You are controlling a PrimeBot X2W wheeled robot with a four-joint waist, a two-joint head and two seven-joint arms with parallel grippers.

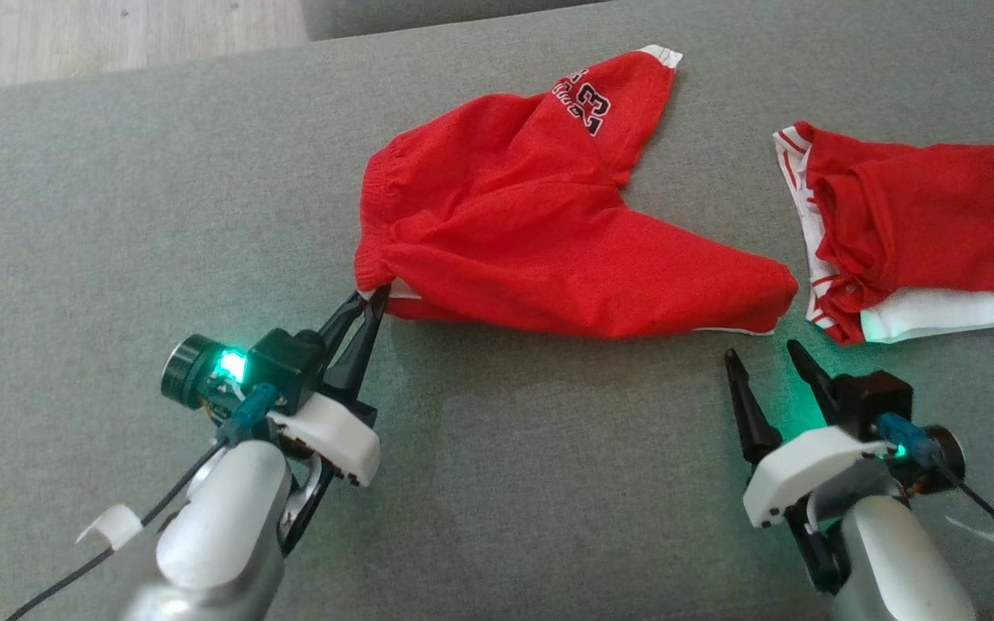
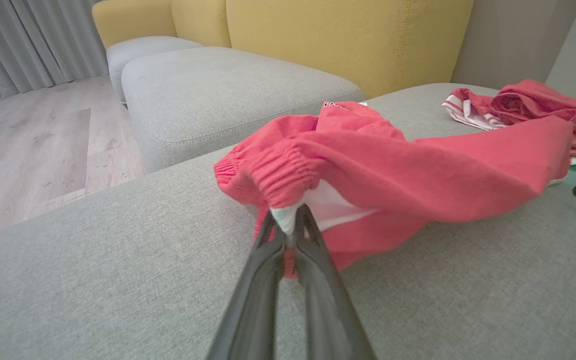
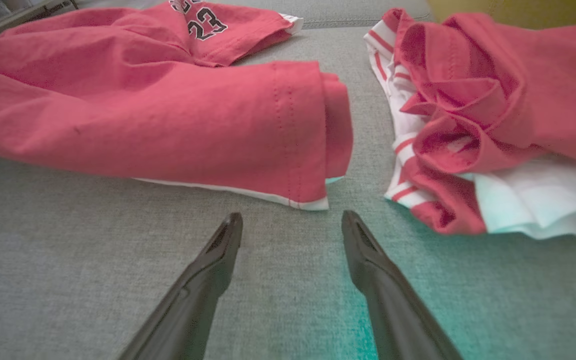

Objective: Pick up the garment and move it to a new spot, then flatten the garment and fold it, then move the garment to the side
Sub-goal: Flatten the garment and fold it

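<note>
Beneath both my arms stretches a grey cushion [image 1: 117, 216], with a yellow sofa back [image 2: 343, 35] and wood floor [image 2: 28, 140] beyond it. Red shorts [image 1: 531, 233] lie crumpled near its middle, with the elastic waistband toward my left, a black-and-white 23 on the far leg and white trim at the hems. My left claw [image 1: 374, 297] is pressed together on the waistband's near corner, pinching red cloth and a bit of white lining. My right claw [image 1: 760, 349] is spread and empty, just short of the near leg's hem. A second red-and-white garment [image 1: 911, 216] lies bunched to the right, apart from the shorts.
</note>
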